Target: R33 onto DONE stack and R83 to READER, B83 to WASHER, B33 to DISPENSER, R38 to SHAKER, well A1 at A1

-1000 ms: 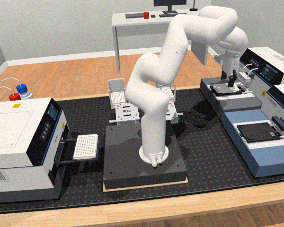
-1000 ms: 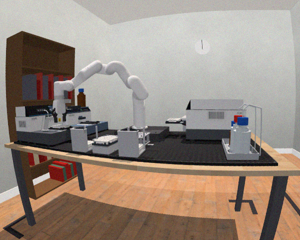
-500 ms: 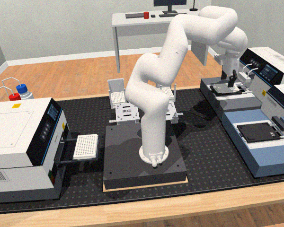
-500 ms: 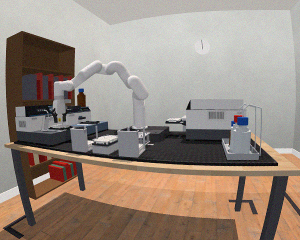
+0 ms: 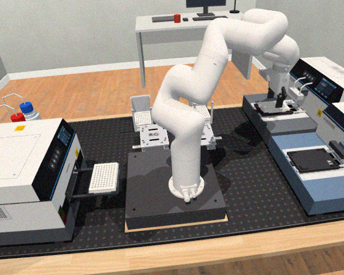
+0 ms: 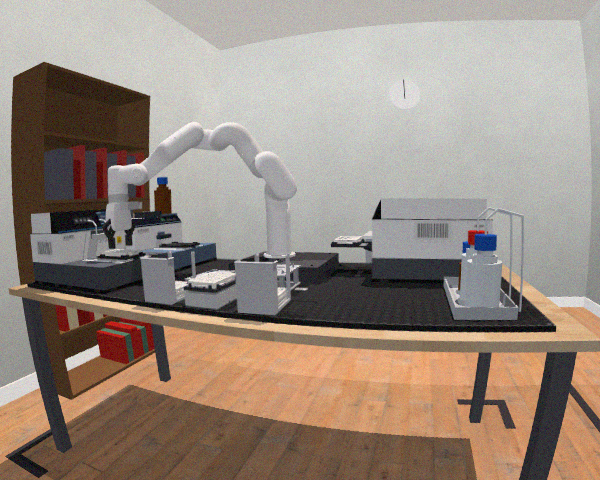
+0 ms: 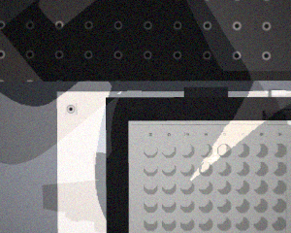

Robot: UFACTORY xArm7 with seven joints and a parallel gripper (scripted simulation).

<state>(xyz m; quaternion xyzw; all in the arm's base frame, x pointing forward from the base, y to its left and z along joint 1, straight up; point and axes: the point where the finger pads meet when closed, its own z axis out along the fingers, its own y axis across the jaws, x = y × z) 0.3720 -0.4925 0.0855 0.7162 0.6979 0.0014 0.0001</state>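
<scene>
My gripper (image 5: 275, 101) (image 6: 118, 240) is open and hangs low over a well plate (image 5: 265, 107) (image 6: 115, 253) (image 7: 209, 180) that sits in the black nest of the grey station (image 5: 284, 124) at the far right. The fingers straddle the plate and do not grip it. The wrist view looks straight down on the plate's wells and shows no fingers. An empty black nest lies on the blue station (image 5: 323, 189) in front. A white plate (image 5: 104, 177) (image 6: 348, 238) lies on the tray of the large white instrument (image 5: 15, 160) at the left.
Two stack racks (image 5: 141, 113) (image 5: 203, 110) stand at the back of the deck, and the RG nest (image 5: 153, 136) lies in front of them. White instruments (image 5: 323, 77) stand right behind the grey station. Capped bottles (image 5: 27, 109) (image 6: 478, 273) stand at the far left.
</scene>
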